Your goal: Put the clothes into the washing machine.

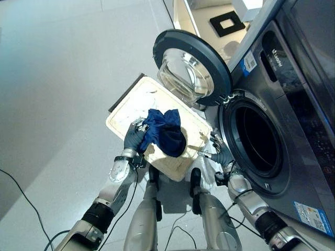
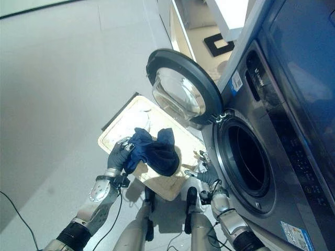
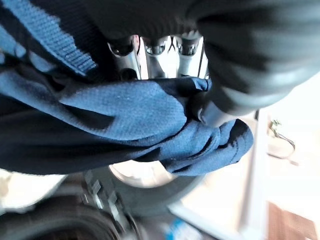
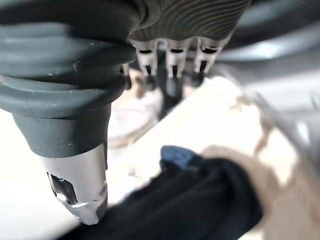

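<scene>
The left hand (image 1: pixel 134 137) grips a blue garment (image 1: pixel 165 130), fingers and thumb curled round the cloth, holding it over a cream basket (image 1: pixel 131 107). The right hand (image 1: pixel 220 154) hovers by the basket's right edge, fingers spread and holding nothing. Beside it stands the washer (image 1: pixel 293 157), door (image 1: pixel 191 65) swung open.

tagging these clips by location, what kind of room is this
Likely a laundry area or an appliance test room: a front-loading washing machine with its door open, a cream laundry basket of clothes, and a bare grey floor.
</scene>
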